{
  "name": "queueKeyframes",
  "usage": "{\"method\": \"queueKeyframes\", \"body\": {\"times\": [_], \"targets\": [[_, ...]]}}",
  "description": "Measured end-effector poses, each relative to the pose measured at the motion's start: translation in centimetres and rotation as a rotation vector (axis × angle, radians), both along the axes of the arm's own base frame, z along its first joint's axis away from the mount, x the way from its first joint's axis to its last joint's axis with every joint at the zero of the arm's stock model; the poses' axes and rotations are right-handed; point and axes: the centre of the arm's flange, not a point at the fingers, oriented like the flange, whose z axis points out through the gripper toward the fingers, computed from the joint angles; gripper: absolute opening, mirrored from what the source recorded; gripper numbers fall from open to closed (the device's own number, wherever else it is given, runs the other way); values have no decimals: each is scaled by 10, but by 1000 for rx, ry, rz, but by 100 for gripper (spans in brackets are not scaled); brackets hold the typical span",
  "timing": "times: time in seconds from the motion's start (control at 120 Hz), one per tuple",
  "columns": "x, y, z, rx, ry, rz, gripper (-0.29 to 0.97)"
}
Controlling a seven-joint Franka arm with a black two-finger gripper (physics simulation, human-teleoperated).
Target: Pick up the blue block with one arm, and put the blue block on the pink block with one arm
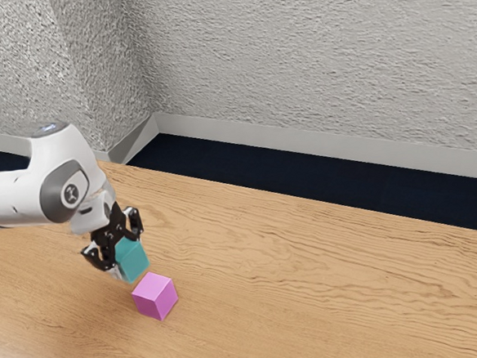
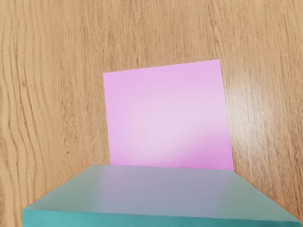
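in the exterior view the white arm (image 1: 35, 193) comes in from the left edge of the frame and bends down toward the lower left part of the wooden counter (image 1: 326, 263). its black claw (image 1: 119, 251) is pinching the blue block (image 1: 134, 260), one finger on each of two opposite sides, and the block looks more teal than blue. the block hangs tilted, one corner pointing down, and seems to be held clear of the counter. the pink block (image 1: 155, 295) rests on the counter just below and to the right of the blue one in the frame. the two are very close, and i cannot tell whether they touch. behind the counter, across the upper half of the frame, stand a strip of dark floor (image 1: 345, 180) and a rough grey wall (image 1: 311, 51).

in the wrist view the blue block (image 2: 161, 201) lies blurred right under the hand. the top face of the pink block (image 2: 165, 113) shows just beyond it, its near edge covered by the blue block. the wood grain of the counter (image 2: 47, 71) lies all around the pink block.
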Motion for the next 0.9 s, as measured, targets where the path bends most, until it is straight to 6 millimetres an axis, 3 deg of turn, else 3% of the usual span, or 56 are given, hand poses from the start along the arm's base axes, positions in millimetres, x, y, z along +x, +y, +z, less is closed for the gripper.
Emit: {"method": "queueKeyframes", "body": {"times": [0.208,0.325,0.55,0.808,0.9], "targets": [[4,-35,-3,-28,16,21,34],[0,-37,-11,-34,41,53,34],[-3,-50,-10,-33,49,70,34],[-5,-43,-14,-33,75,114,57],[-6,-44,-7,-32,73,119,61]]}}
